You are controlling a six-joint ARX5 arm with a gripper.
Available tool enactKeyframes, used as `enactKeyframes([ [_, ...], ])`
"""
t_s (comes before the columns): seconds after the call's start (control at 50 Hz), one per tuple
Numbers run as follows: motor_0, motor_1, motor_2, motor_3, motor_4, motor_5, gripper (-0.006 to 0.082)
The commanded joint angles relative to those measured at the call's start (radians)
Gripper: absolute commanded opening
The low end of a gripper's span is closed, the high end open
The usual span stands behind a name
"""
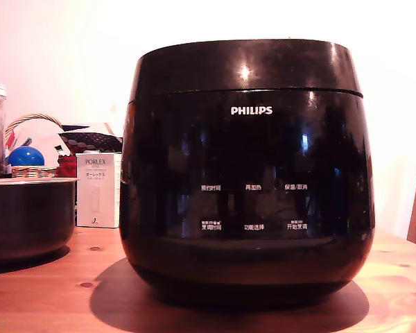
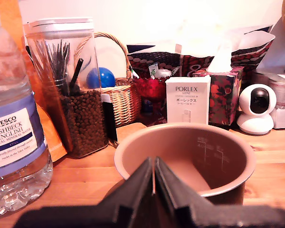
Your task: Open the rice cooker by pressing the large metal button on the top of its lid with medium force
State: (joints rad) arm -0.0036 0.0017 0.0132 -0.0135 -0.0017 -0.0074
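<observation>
Fingers (image 2: pixel 154 178) of the gripper are pressed together in the wrist view, tips meeting with only a hairline seam between them and nothing held; a blunt closed tip is probably the right shape for pushing a button, which would explain the pinch.

In the exterior view the rice cooker (image 1: pixel 246 173) fills the middle of the picture, standing squarely on the wooden worktop (image 1: pixel 48 298) with its PHILIPS logo and two rows of white labels facing the camera. Its lid (image 1: pixel 244 66) sits shut, the seam to the body running level all round. The button on top cannot be seen from this low angle, and no arm shows near the cooker, so the press looks not yet begun.

Just beside the cooker, on the exterior view's left, stands a white PORLEX box (image 1: pixel 97 189), and further out a low dark metal pot (image 1: pixel 28 211) with a pale rim. Behind these are a wicker basket (image 1: pixel 33 170) holding a blue ball (image 1: pixel 26 157).

The wrist view faces away from the cooker: the closed tips hover in front of a coppery inner bowl (image 2: pixel 185 159), with a water bottle (image 2: pixel 14 133), a clear canister (image 2: pixel 69 90) of dark pellets and a small white camera (image 2: pixel 257 108) around it.
</observation>
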Motion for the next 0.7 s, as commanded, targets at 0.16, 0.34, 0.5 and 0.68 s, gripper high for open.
enactKeyframes([
  [0.16,0.053,-0.014,-0.037,0.134,0.131,0.002,-0.0021],
  [0.34,0.053,-0.014,-0.037,0.188,0.272,-0.135,-0.0021],
  [0.5,0.035,-0.014,-0.009,0.245,0.514,-0.430,-0.0021],
  [0.68,-0.023,-0.014,0.044,0.234,0.835,-0.549,-0.0021],
])
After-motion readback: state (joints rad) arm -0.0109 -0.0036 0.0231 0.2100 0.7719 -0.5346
